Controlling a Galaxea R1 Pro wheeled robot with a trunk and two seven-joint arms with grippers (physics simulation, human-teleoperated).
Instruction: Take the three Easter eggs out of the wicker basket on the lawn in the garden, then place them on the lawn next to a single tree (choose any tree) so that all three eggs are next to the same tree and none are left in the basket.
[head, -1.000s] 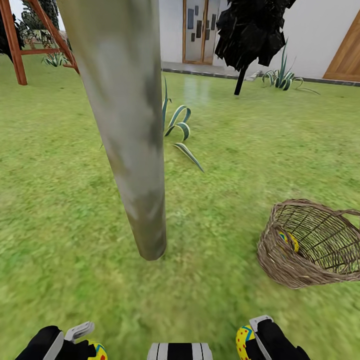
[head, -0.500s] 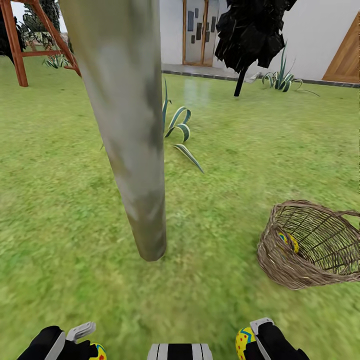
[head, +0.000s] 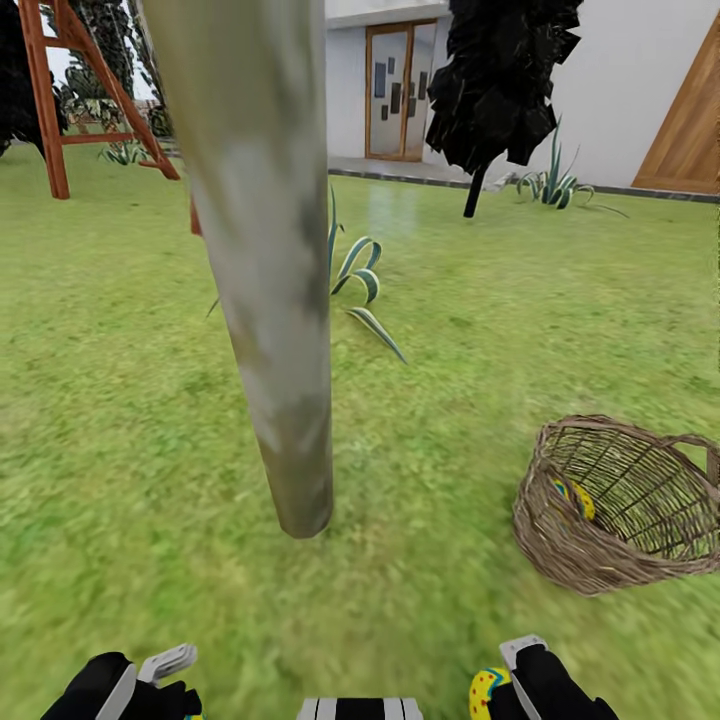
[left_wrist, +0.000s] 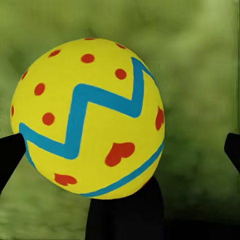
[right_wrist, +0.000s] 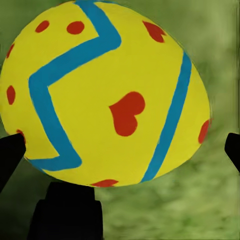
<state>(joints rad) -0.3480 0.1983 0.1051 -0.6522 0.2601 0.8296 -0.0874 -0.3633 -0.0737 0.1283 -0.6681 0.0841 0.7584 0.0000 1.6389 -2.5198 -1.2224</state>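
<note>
While each hand carried an egg, the job was to set both down on the lawn close to the foot of the tree. The left hand gripped one egg and the right hand gripped another egg, both low at the near edge of the head view. Lowering each egg almost to the grass before letting go, a little apart, would likely keep them from rolling. A third egg lay inside the wicker basket, which sat on the lawn to the right of the trunk. A striped-leaf plant grew behind the trunk; a swing frame, a black conifer and the house stood well away. Nothing blocked the grass near the trunk.
</note>
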